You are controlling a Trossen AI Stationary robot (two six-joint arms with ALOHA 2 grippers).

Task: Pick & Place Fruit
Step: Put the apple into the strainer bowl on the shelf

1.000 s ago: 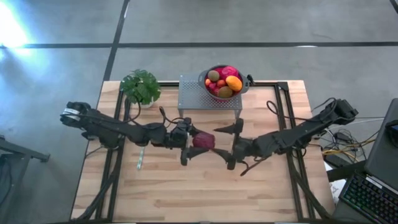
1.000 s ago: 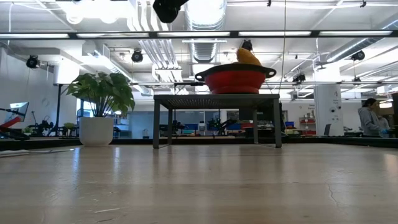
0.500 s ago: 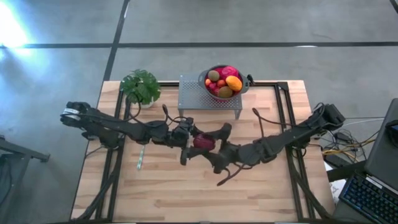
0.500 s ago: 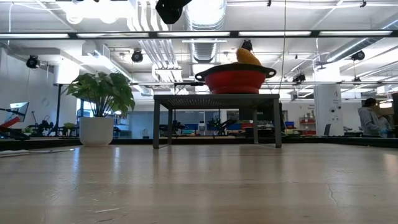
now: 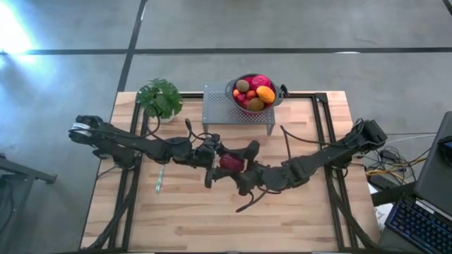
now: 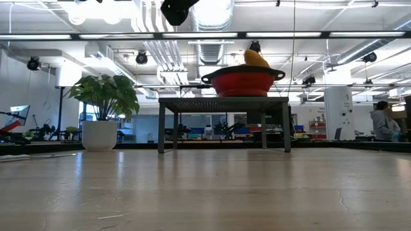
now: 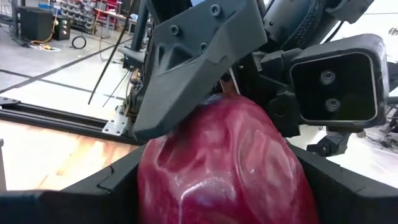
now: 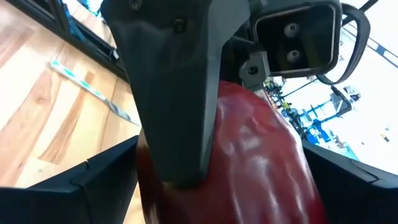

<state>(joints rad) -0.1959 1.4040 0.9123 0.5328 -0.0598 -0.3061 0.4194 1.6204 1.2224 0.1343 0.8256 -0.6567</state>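
From above, the right gripper (image 5: 244,169) has slid in wide around the glossy dark-red round fruit (image 5: 230,161) that the left gripper (image 5: 212,164) clasps mid-air over the table. Wrist views confirm: handover looks imminent.

Light wood worktop (image 5: 212,219) on grey concrete floor (image 5: 296,25). Behind it: open workshop, ceiling strip lights (image 6: 289,34), exposed ducts (image 6: 212,13), white potted plant (image 6: 103,102), person (image 6: 383,120) at far side.
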